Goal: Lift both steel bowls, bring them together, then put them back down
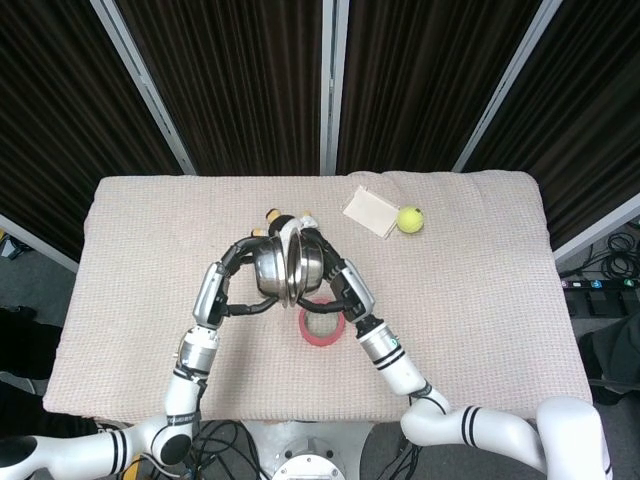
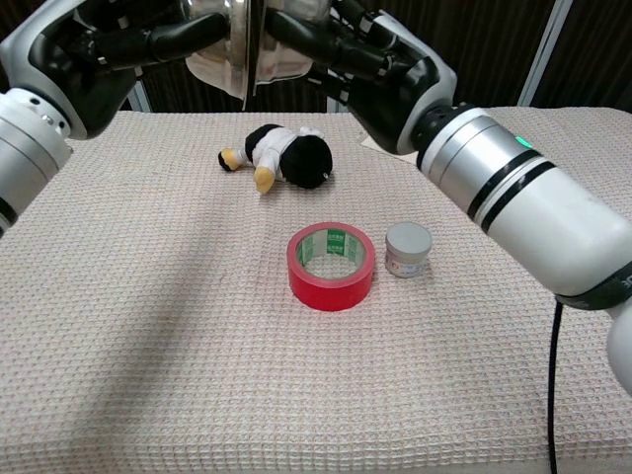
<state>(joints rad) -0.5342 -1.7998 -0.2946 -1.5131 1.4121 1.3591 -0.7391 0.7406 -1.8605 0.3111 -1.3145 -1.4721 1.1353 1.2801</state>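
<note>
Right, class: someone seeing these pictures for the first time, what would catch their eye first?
Two steel bowls held up on edge, rim to rim, above the table's middle: the left hand grips one, the right hand the other. Below them a red tape roll lies flat on the cloth beside a small jar, with a plush toy behind.
</note>
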